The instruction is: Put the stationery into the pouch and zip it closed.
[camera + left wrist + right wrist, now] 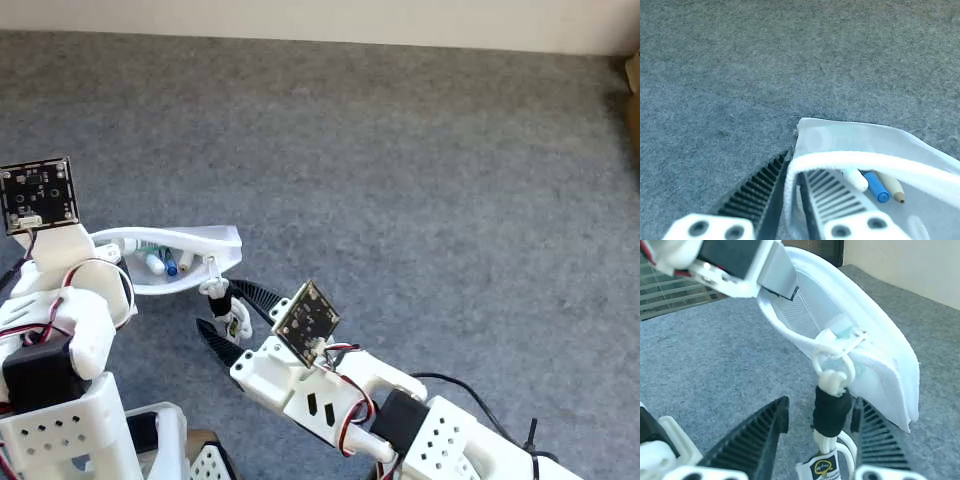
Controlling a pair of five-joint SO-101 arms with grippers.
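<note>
Clamping left gripper (pixel 794 165): jaws were squeezed narrow on the rim of the pouch (pixel 840 137) at its left end, one inside, one outside, a firm hold!
Pouch: mouth gaped open between the two arms, over the grey mat (pixel 400 150); zip not yet drawn.
Pens (pixel 876 187): white, blue and beige tips were tucked inside, side by side.
Zip pull (pixel 831 412): black sleeve and white ring hung off the pouch's right end.
Right gripper (pixel 821 404): jaws stood wide, straddling the pull, not pinching it.
</note>
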